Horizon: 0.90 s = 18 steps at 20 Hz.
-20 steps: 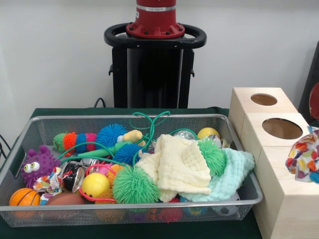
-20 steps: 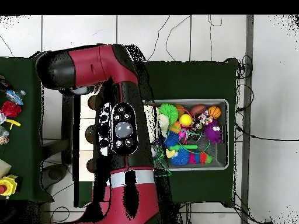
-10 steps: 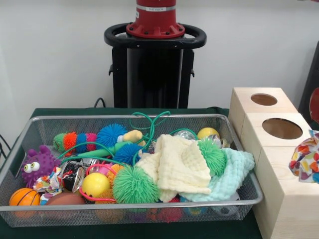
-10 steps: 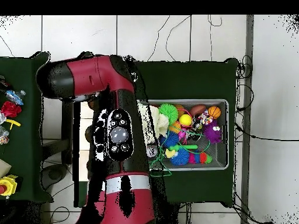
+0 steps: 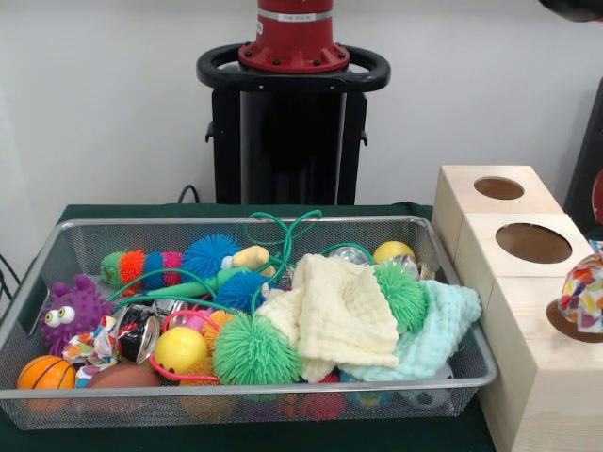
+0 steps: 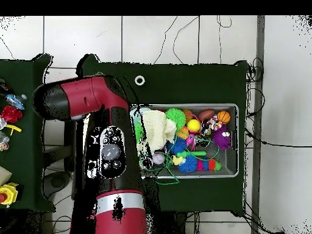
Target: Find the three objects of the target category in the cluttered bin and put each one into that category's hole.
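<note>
At the table's left edge, seen from the front, the bin [image 5: 57,247] sits full. By its near-left corner lie an orange ball [image 5: 44,373] and a purple monster [image 5: 72,310]; further right come a yellow ball [image 5: 179,348], a green pom [image 5: 254,352], a cream cloth [image 5: 339,315] and a mint cloth [image 5: 435,331] draped at the right wall. Along the table's right edge stand 3 boxes [image 5: 528,377]; 2 show round holes [image 5: 533,243], while the nearest box's top is partly hidden.

Over that nearest box, at the frame's right edge, a patterned cloth [image 5: 584,294] hangs with something dark beneath it. The gripper's jaws are pinching the cloth. From overhead the arm [image 6: 109,152] covers the boxes.

Judging by this, the cloth is being delivered. The risk is that limp fabric could catch on the hole's rim and drape there, or slide off the box, if released off-centre. Tangled green cord [image 5: 283,235] could also drag neighbours out during later picks.
</note>
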Each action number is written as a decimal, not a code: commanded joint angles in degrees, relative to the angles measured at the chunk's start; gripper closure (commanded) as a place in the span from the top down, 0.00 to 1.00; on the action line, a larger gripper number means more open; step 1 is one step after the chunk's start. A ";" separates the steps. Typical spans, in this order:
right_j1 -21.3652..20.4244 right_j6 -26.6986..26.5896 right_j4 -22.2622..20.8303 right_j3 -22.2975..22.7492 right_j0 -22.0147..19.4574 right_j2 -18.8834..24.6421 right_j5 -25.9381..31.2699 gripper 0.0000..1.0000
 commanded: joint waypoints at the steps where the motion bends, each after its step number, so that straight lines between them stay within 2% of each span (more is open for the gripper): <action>1: -0.98 14.89 1.79 13.23 0.33 -1.57 -4.17 0.00; 4: -0.26 14.52 1.47 14.03 0.51 -2.42 -6.57 0.00; 9: 4.64 14.71 0.38 9.76 -0.47 -4.16 -13.26 0.00; 12: 6.57 14.31 0.41 8.34 -0.25 -5.22 -14.71 0.00; 18: 7.82 14.04 2.30 7.14 0.79 -6.61 -14.73 0.00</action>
